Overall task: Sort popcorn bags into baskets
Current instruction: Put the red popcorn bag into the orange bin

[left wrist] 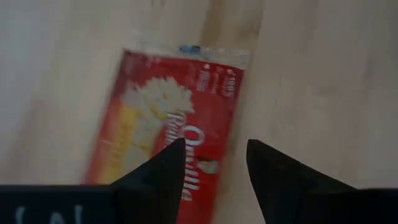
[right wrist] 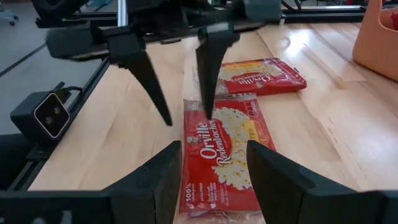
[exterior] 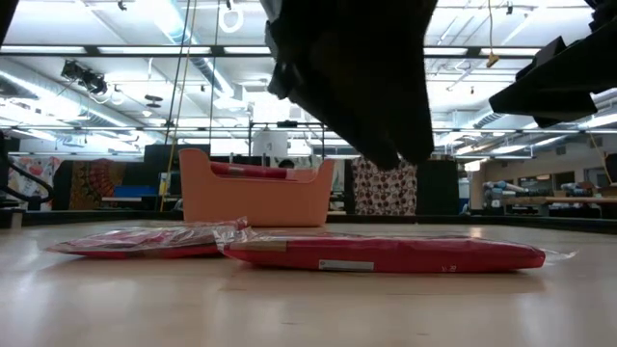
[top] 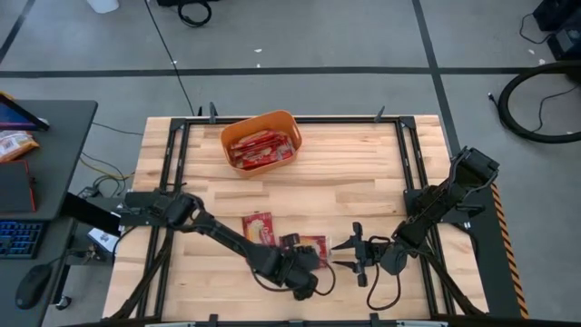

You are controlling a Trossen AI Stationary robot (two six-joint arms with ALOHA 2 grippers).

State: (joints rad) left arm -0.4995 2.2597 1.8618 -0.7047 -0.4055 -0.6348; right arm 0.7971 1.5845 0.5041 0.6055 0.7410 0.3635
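**Two packets on the near half of the table, both grippers parted**

On the near half of the wooden table (top: 363, 173), two red popcorn bags lie flat and close together. The farther bag (top: 258, 227) rests a little to the left; the nearer bag (top: 313, 249) lies just beside it to the right, and it sits between the two grippers.

The left gripper (top: 313, 263) hangs above the nearer bag with its fingers apart and nothing between them. In the left wrist view the bag (left wrist: 171, 134) lies mostly under and beyond one finger (left wrist: 163, 174), while the other finger is over bare wood past the packet's long edge. The right wrist view shows the same left gripper (right wrist: 180, 81) pointing down, one tip at the bag's far end, the other beside it over the table; whether a tip touches the wrapper cannot be told.

The right gripper (top: 349, 252) hovers above the table, just right of the nearer bag, aimed at it, fingers spread and empty. In its wrist view the bag (right wrist: 224, 155) runs lengthwise through the gap between its fingers (right wrist: 165, 174), which do not clamp it.

The orange basket (top: 263, 127) stands at the far side of the table, well apart from both grippers, with several red packets (top: 261, 150) inside.
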